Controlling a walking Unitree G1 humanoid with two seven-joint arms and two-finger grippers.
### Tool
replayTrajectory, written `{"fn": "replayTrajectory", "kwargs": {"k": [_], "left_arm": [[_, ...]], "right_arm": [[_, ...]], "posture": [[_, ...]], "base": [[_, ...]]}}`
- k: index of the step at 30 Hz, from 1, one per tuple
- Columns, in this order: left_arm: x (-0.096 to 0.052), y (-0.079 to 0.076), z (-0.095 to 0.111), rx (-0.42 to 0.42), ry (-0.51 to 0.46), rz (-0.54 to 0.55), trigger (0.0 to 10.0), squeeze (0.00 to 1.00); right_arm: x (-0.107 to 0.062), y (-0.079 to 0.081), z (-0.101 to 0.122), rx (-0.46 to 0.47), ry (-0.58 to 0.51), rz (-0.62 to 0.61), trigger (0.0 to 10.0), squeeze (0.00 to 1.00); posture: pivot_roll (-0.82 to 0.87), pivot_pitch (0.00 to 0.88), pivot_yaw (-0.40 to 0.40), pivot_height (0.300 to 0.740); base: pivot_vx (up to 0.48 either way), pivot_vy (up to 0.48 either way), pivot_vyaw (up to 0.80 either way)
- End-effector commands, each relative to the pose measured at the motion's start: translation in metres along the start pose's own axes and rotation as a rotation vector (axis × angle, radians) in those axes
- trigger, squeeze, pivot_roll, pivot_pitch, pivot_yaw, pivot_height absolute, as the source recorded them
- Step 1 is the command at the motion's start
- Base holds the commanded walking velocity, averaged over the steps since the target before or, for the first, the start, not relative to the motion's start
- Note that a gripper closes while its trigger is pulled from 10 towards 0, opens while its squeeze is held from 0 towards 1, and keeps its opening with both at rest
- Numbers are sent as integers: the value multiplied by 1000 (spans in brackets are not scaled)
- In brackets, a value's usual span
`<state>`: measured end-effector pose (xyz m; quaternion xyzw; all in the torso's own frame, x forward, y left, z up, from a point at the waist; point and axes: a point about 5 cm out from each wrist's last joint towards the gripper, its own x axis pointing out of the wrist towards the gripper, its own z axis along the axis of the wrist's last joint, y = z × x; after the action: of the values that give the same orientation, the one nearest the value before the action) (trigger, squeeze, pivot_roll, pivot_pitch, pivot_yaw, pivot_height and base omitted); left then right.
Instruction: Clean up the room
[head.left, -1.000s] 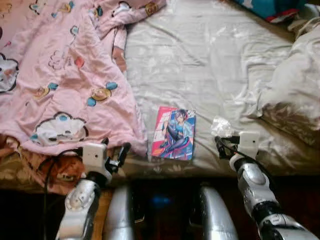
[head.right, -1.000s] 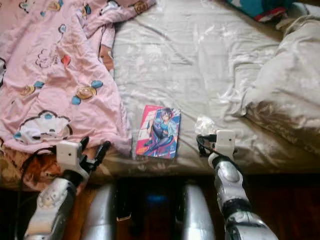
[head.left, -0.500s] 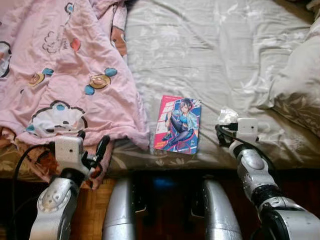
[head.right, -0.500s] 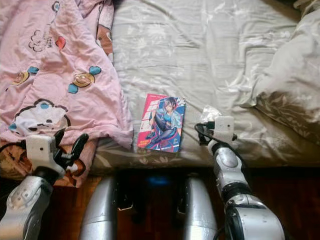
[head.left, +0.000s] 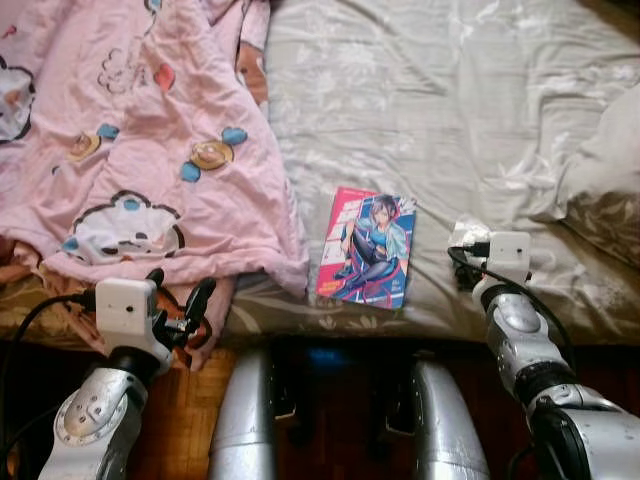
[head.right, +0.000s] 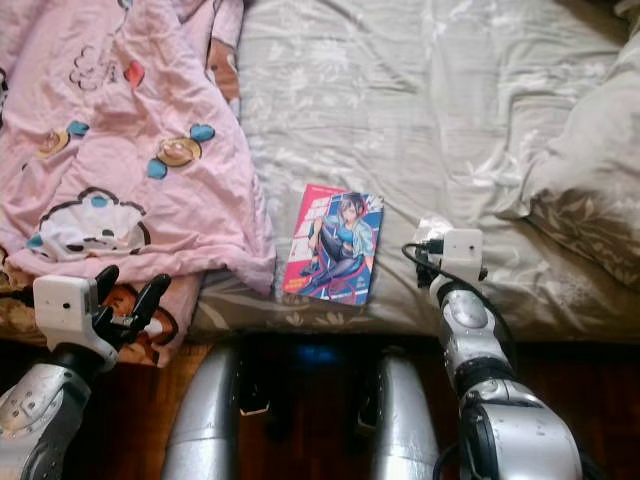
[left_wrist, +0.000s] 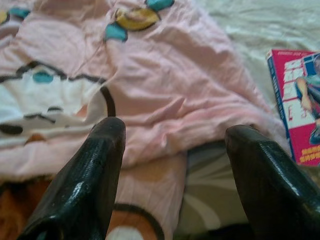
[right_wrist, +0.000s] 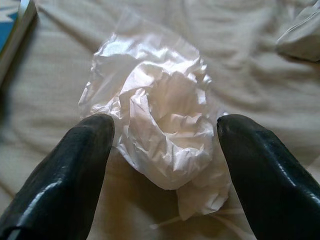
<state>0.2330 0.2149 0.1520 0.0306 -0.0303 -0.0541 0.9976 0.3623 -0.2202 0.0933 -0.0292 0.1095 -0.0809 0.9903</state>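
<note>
So there's a crumpled clear plastic wrapper (right_wrist: 162, 135) lying on the grey bed sheet (head.left: 420, 110) near the front edge. A comic book (head.left: 367, 247) with a pink cover lies flat beside it, next to the rumpled pink cartoon blanket (head.left: 130, 150).

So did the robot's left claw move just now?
Yes. The left gripper has shifted to the robot's left, further from the book, along the pink blanket.
</note>
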Motion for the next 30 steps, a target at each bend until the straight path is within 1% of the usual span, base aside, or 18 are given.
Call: {"fn": "replayTrajectory", "kwargs": {"k": [1,5,12,16,19,30], "left_arm": [[-8,2,-3,-1,33,16,10000,0],[-8,2,-1,-1,42,11,10000,0],[-8,3,-2,3,51,16,10000,0],[-8,2,-3,2,54,21,10000,0],[-6,2,-5,0,57,21,10000,0],[0,2,-9,-1,58,18,10000,0]], "right_arm": [[-8,-7,-26,-9,100,-25,0,0],[-11,-11,-34,-1,120,-33,0,0],[-11,-14,-33,6,119,-50,0,0],[-10,-14,-29,28,94,-53,0,0],[-10,-13,-29,25,91,-51,0,0],[-14,-11,-40,21,115,-58,0,0]], "posture": [[260,624,53,621],[264,624,60,621],[260,617,58,621],[257,611,56,621],[251,599,53,621],[241,567,50,621]], "base": [[0,0,0],[0,0,0],[0,0,0],[0,0,0],[0,0,0],[0,0,0]]}}
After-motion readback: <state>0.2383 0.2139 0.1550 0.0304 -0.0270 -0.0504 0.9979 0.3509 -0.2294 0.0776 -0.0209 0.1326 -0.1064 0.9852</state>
